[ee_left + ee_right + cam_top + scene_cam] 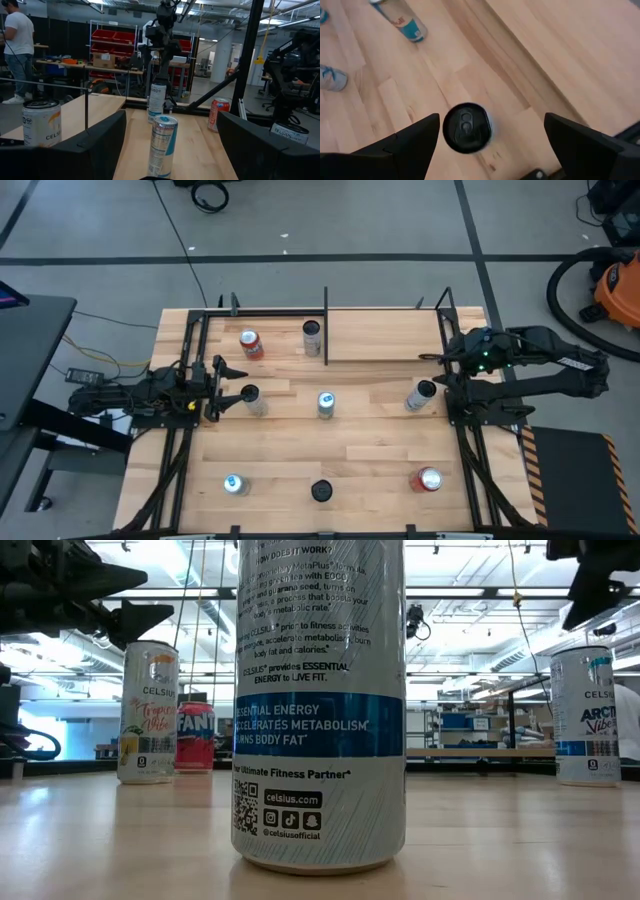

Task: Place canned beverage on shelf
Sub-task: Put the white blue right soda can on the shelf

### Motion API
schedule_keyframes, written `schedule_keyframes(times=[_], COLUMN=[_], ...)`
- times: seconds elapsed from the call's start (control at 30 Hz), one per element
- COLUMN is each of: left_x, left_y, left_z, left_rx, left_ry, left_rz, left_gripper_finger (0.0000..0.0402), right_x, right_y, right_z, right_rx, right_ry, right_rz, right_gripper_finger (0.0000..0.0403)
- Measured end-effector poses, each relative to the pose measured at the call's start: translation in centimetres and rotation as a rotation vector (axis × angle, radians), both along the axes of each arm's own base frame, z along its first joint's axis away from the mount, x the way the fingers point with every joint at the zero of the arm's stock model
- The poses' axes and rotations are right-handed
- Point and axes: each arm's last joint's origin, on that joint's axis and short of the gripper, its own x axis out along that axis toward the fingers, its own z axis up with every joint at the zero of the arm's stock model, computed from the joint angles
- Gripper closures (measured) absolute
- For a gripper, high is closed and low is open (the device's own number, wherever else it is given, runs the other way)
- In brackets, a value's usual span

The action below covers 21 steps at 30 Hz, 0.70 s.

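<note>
Several drink cans stand upright on the planked tabletop. My right gripper [440, 370] [491, 117] hangs open and tilted down over a white can with a black top [421, 394] [466, 127]. Its fingers stand wide on either side, above the can and clear of it. The shelf [385, 335] [570, 50], a pale panel edged with black rods, lies just beyond that can at the far right. My left gripper [232, 382] [171, 114] waits open and level at the table's left side, facing a white and blue can [162, 145].
A red can [250, 343] and a white can [312, 337] with a black top stand at the far left, with silver cans [255, 400] [326, 404] mid-table. Three more stand along the near edge: [234, 484], [321, 491] and a red can [428, 479]. A black upright rod [326, 325] marks the shelf's left edge.
</note>
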Motion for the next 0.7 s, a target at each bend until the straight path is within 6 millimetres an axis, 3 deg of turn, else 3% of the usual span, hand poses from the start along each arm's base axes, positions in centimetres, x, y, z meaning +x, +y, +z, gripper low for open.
schedule_keyframes(times=[0.23, 0.37, 0.7], left_x=[0.0, 0.0, 0.1], left_y=[0.0, 0.0, 0.0], left_z=[0.0, -0.1, -0.3], left_rx=[0.0, 0.0, -0.001], left_ry=[0.001, 0.007, 0.032], left_rz=[0.0, 0.0, 0.0], left_gripper_finger=[0.0088, 0.0088, 0.0088], right_x=[-0.2, 0.2, 2.4], right_y=[0.1, 0.1, -0.1], right_z=[-0.3, -1.4, -3.5], right_rx=[0.085, 0.124, 0.137], right_ry=[0.012, 0.052, 0.082], right_rz=[-0.09, -0.095, -0.089], right_gripper_finger=[0.0034, 0.0034, 0.0034])
